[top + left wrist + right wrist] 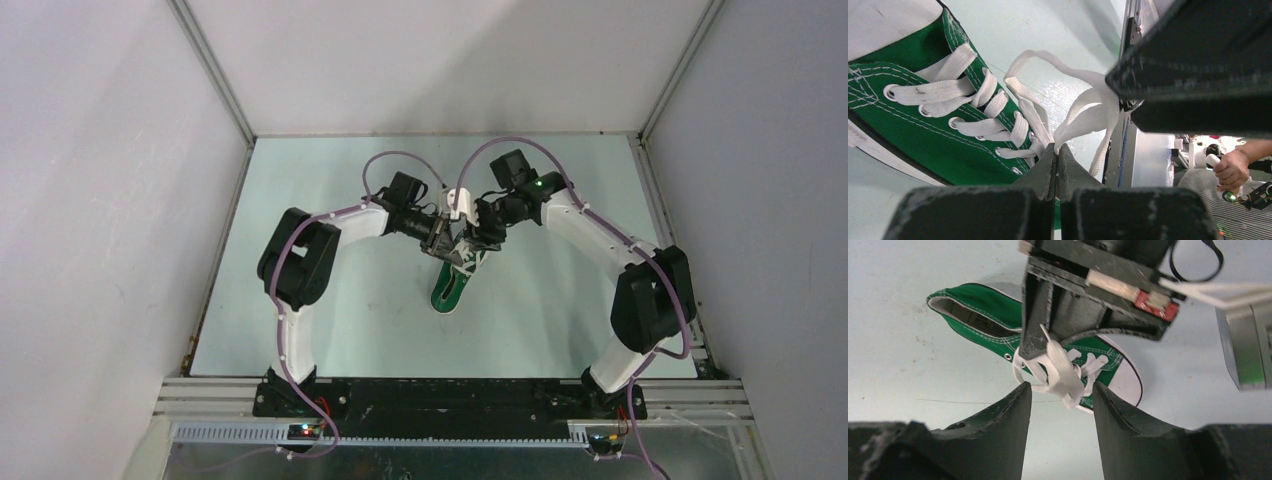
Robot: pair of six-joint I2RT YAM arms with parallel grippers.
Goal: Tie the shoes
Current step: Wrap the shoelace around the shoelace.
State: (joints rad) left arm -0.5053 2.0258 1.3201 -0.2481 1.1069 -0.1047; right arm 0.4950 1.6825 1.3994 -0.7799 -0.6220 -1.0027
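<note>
Nearest, the right gripper (pixel 1061 387) is filling the foreground of its own wrist view, its fingers standing well apart and gripping nothing — the bunched lace is hanging just beyond the gap. Behind it, the pale table (pixel 330 300) is carrying the green sneaker (pixel 450 287) near its middle, between both arms, heel toward the bases. The left gripper (pixel 1056 147) is clamping shut on the white laces (pixel 1083 112), holding them up above the eyelets. The risk seems to be lying in the handover: if the right fingers are closing on one strand only, or the left is pulling too hard, the loop could slip free — or the light sneaker could drag across the table.
</note>
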